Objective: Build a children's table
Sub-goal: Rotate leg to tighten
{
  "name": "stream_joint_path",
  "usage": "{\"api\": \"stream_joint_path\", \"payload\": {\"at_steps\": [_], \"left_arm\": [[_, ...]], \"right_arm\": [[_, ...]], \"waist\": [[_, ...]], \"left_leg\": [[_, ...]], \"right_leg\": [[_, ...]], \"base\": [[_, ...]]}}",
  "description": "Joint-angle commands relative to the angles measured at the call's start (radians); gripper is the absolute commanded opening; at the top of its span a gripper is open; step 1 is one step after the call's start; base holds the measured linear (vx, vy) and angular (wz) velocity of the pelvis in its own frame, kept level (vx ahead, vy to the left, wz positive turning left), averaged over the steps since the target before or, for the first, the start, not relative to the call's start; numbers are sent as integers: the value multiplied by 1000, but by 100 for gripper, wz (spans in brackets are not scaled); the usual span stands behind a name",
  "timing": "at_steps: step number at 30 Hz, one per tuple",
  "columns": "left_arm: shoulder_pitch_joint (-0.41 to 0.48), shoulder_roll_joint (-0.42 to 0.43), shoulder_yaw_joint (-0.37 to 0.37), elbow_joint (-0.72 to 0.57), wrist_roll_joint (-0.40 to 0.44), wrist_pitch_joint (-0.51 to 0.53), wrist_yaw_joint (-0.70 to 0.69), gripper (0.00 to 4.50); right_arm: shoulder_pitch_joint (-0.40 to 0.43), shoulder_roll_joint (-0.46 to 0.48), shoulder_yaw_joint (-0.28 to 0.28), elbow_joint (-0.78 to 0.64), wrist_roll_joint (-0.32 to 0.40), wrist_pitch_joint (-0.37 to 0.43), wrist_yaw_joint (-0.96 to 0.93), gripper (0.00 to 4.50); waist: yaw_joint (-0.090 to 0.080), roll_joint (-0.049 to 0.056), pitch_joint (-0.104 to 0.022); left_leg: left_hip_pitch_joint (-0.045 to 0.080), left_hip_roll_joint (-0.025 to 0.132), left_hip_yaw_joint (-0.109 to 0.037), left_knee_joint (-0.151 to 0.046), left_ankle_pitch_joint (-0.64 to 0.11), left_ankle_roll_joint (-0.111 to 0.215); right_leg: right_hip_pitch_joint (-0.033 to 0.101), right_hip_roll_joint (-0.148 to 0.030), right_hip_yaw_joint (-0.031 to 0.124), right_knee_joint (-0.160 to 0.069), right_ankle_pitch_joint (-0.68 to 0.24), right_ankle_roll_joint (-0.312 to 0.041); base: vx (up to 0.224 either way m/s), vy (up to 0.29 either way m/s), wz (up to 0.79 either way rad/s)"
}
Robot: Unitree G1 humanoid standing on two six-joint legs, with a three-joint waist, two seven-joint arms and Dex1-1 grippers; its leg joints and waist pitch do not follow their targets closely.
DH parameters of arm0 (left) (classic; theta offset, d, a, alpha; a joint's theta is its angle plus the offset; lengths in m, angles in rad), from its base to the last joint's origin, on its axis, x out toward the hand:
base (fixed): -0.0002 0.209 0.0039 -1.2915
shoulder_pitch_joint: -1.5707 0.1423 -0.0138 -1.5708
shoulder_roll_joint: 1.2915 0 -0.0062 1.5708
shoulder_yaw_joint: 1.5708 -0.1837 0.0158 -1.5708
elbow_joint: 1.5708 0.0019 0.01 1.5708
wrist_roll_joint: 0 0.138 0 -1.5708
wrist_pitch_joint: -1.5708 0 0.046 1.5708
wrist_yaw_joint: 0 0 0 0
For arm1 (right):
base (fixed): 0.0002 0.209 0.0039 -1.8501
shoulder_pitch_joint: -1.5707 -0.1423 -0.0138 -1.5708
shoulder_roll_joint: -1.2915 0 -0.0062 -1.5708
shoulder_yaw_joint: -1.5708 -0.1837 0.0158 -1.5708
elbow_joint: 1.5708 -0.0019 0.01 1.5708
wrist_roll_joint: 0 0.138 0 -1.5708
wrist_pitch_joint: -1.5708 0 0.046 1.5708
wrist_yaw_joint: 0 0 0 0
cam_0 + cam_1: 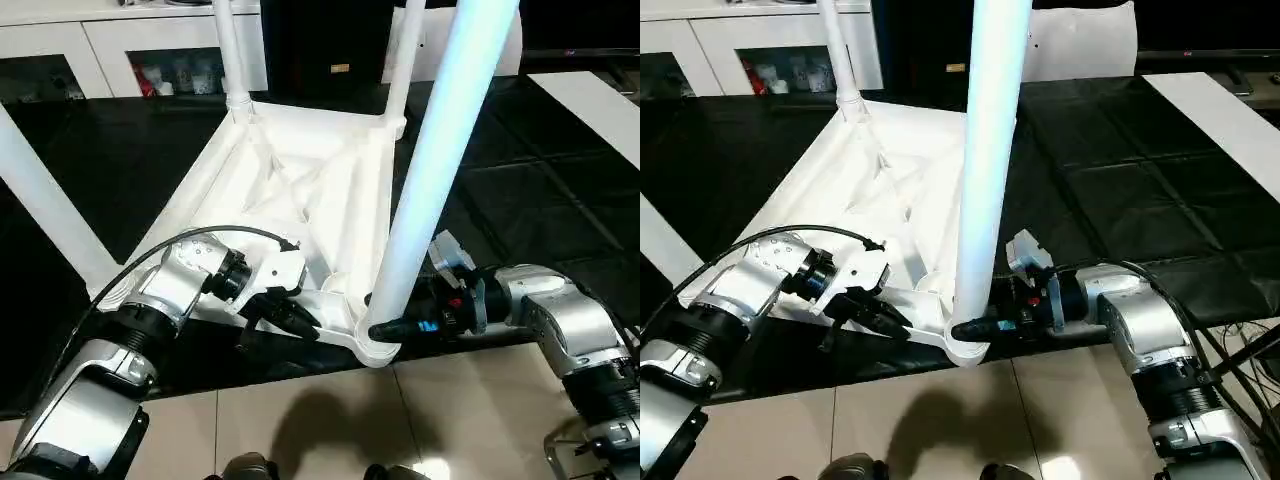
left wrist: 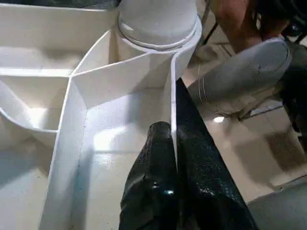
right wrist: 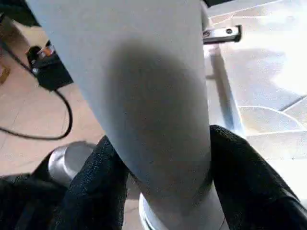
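White moulded-plastic children's table (image 1: 300, 190), upturned: the ribbed underside is showing smooth with a soft sheen, its thin walls catching bright highlights. Long round tapered white plastic leg (image 1: 990, 150): it is looking smooth and semi-gloss, with a bluish glare running along it. Black rubbery fingers (image 2: 158, 182) of the left pincer (image 2: 175, 187): finely pebbled, glinting wetly where they are pinching a plastic rib. Black fingers (image 3: 91, 187) of the right pincer (image 3: 168, 191): matt, grainy, pressing against the leg's base. Silver forearms (image 1: 560, 320): brushed metallic casing, dully shining. Black sheet-covered surface (image 1: 540, 200): creased, faintly glossy. Beige tiled floor (image 1: 330, 420): polished, reflecting light.
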Motion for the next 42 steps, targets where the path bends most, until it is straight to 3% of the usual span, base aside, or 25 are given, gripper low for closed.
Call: {"api": "stream_joint_path", "payload": {"at_steps": [1, 5, 8, 12, 13, 15, 21, 23, 25, 31, 32, 36, 39, 40, 42], "left_arm": [[-1, -33, 11, -22, -15, 30, 48, 0], [3, -80, 51, -31, -7, 114, 212, 0], [9, -117, 78, -48, -2, 179, 321, 0], [5, -204, 128, -71, 5, 289, 527, 0], [-1, -238, 144, -77, 9, 316, 606, 0], [-1, -250, 150, -84, 13, 328, 634, 0], [-20, -328, 179, -98, 22, 376, 772, 0], [-21, -331, 180, -98, 22, 375, 777, 0], [-18, -325, 171, -104, 29, 364, 771, 0], [4, -277, 161, -120, 38, 338, 725, 0], [14, -245, 155, -122, 37, 323, 674, 0], [19, -228, 148, -120, 38, 302, 645, 0], [27, -196, 136, -107, 35, 244, 578, 0], [27, -155, 120, -85, 30, 152, 486, 0], [26, -145, 116, -80, 29, 129, 464, 0]], "right_arm": [[6, 37, -28, -17, 47, 47, -70, 211], [22, 131, -55, -35, 11, 47, -266, 211], [26, 198, -58, -34, -39, 52, -414, 209], [24, 335, -77, -37, -89, 105, -660, 206], [16, 382, -86, -35, -107, 123, -751, 206], [14, 399, -90, -36, -115, 130, -785, 206], [-12, 507, -103, -16, -175, 138, -982, 202], [-13, 511, -102, -15, -181, 135, -990, 202], [-3, 514, -90, -26, -186, 94, -978, 267], [23, 479, -92, -49, -188, 45, -950, 315], [41, 446, -98, -75, -172, 28, -897, 322], [51, 427, -103, -90, -162, 24, -869, 361], [68, 370, -98, -98, -155, -11, -779, 398], [81, 280, -95, -83, -141, -73, -632, 407], [82, 259, -96, -77, -137, -87, -599, 415]], "waist": [[-5, -13, -87], [-12, -16, -83], [-35, -23, -77], [-71, -26, -72], [-77, -27, -73], [-79, -23, -73], [-81, -19, -78], [-82, -20, -77], [-81, -20, -77], [-82, -21, -76], [-83, -27, -77], [-82, -22, -78], [-79, -25, -76], [-73, -26, -77], [-74, -25, -78]], "left_leg": [[7, 64, -14, -65, -93, 69], [7, 58, -14, -68, -122, 43], [-2, 49, -19, -71, -139, 23], [5, 43, -18, -69, -169, 15], [6, 41, -18, -68, -169, 21], [8, 41, -19, -68, -171, 25], [10, 47, -18, -73, -139, 48], [8, 46, -17, -73, -135, 55], [7, 46, -16, -73, -135, 61], [8, 49, -17, -75, -143, 63], [5, 50, -17, -75, -127, 71], [6, 53, -16, -74, -101, 89], [4, 49, -15, -73, -114, 89], [4, 48, -17, -72, -113, 96], [2, 53, -14, -71, -102, 112]], "right_leg": [[67, -79, 67, -69, -281, -179], [67, -79, 64, -81, -378, -141], [72, -78, 56, -95, -480, -89], [61, -75, 53, -111, -547, -69], [61, -75, 52, -113, -552, -65], [59, -73, 51, -114, -551, -66], [61, -69, 61, -100, -417, -103], [65, -70, 62, -96, -383, -117], [66, -71, 63, -95, -375, -120], [66, -71, 65, -96, -370, -121], [69, -71, 65, -92, -339, -128], [70, -72, 69, -79, -265, -162], [72, -74, 68, -87, -303, -151], [75, -73, 67, -89, -307, -135], [75, -73, 71, -77, -253, -154]], "base": [[0, 0, 0], [0, 0, 0], [0, 0, 0], [0, 0, 0], [0, 0, 0], [0, 0, 0], [0, 0, 0], [0, 0, 0], [0, 0, 0], [0, 0, 0], [0, 0, 0], [0, 0, 0], [0, 0, 0], [0, 0, 0], [0, 0, 0]]}}
